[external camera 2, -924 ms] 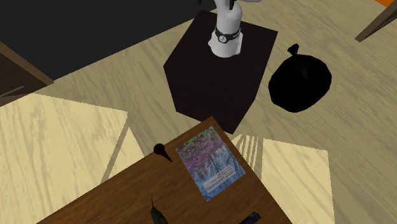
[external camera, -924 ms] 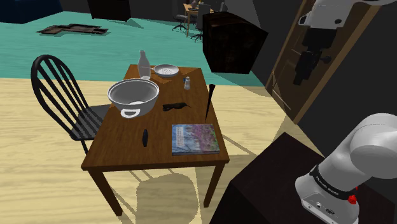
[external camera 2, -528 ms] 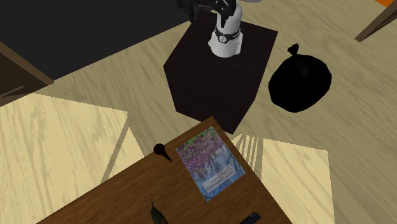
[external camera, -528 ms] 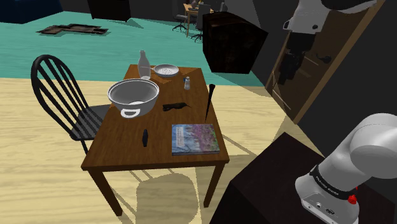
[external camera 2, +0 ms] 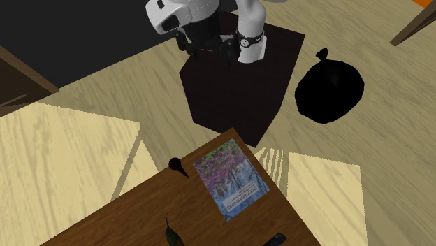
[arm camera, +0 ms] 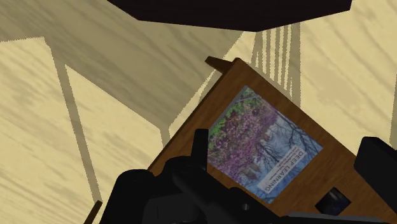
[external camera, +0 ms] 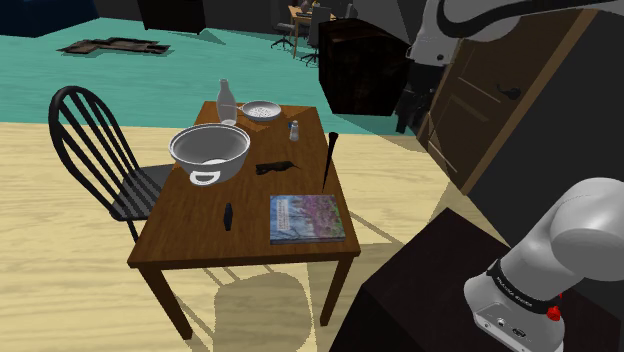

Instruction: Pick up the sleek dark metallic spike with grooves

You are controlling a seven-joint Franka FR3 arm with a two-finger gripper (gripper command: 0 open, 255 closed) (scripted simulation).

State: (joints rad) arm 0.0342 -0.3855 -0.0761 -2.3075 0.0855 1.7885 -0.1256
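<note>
The dark spike (external camera: 329,160) stands upright near the table's edge on the shoulder view's right, just beyond the far end of the book (external camera: 306,217). From above, its round head (external camera 2: 175,165) shows beside the book's corner. My black gripper (external camera: 408,103) hangs high in the air to the right of the table, well away from the spike. In the second exterior view the gripper (external camera 2: 204,43) is over the stand (external camera 2: 237,84). In the wrist view the gripper (arm camera: 283,159) looks open, with nothing between its fingers, and the book (arm camera: 264,143) lies far below.
On the brown table (external camera: 190,230) are a large grey bowl (external camera: 210,150), a bottle (external camera: 227,102), a small bowl (external camera: 262,110), a shaker (external camera: 294,129) and two small dark items (external camera: 228,216). A black chair (external camera: 100,150) stands at its left. A black bag (external camera 2: 328,89) lies on the floor.
The arm has swung down and to the shoulder view's left, towards the table. The hand has come into the second exterior view above the stand. Nothing on the table has moved.
</note>
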